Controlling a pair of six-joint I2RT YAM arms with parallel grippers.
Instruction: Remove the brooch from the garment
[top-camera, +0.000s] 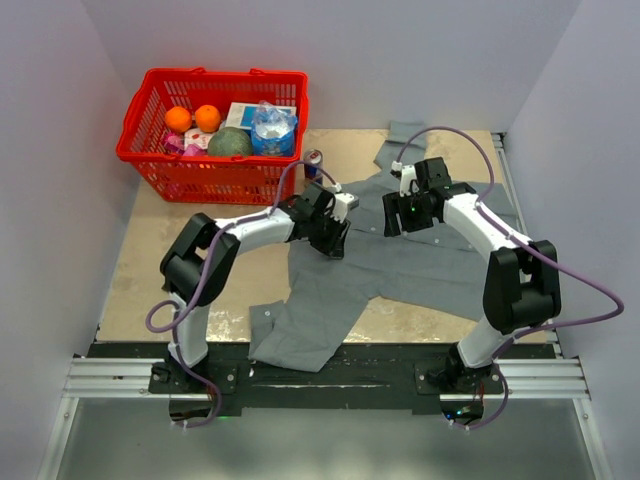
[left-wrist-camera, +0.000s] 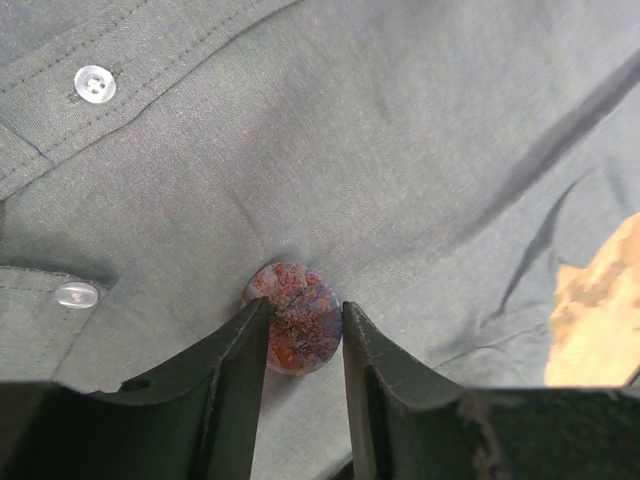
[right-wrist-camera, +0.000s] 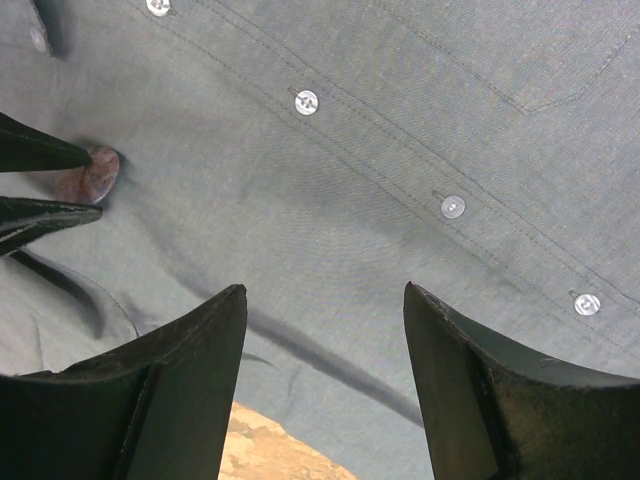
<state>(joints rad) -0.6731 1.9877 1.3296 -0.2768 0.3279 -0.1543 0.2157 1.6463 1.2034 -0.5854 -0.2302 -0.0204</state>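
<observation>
The garment, a grey button-up shirt (top-camera: 400, 260), lies spread on the table. The brooch (left-wrist-camera: 295, 325), a small round reddish-pink mottled disc, sits on the cloth below the button placket. My left gripper (left-wrist-camera: 305, 304) stands over it with its two fingertips pressed against the disc's left and right edges; in the top view it (top-camera: 335, 240) hides the brooch. The brooch also shows in the right wrist view (right-wrist-camera: 88, 175) between the left gripper's fingers (right-wrist-camera: 40, 155). My right gripper (right-wrist-camera: 325, 287) is open and empty just above the shirt, to the right of the brooch (top-camera: 392, 222).
A red basket (top-camera: 215, 135) with oranges, a melon and packets stands at the back left. A drink can (top-camera: 313, 162) stands beside it, close behind the left gripper. Bare tabletop (left-wrist-camera: 600, 310) shows at the shirt's edge. Pale buttons (right-wrist-camera: 453, 206) run along the placket.
</observation>
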